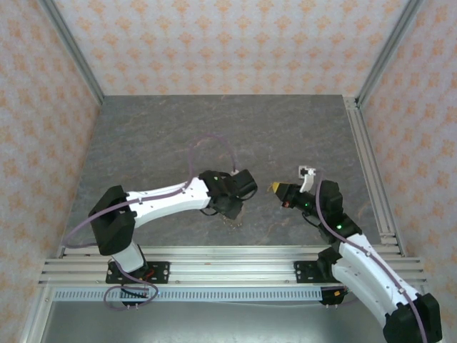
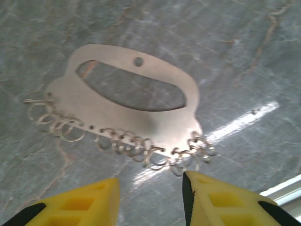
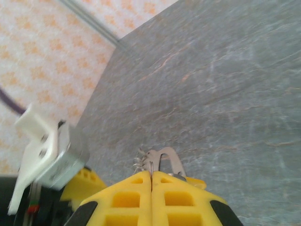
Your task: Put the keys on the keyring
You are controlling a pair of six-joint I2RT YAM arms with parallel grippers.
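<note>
The table carries a job that looks barely begun, with no key on any loop. The left gripper, fingers parted and empty at the bottom of its wrist view, hangs over the keyring. This is a flat metal plate with an oval cut-out lying mid-frame, and in the top view it is the small glint at lower centre. The right gripper is pressed closed at bottom centre of its view. A silvery sliver in the seam may be a key, but I cannot tell. I judge the left should pin the plate by its plain upper edge, leaving the rings free, while the right comes in slowly and level. Count: 1 table, 2 grippers, 1 keyring, 3 bunches of rings too tangled to number, 0 keys plainly seen.
</note>
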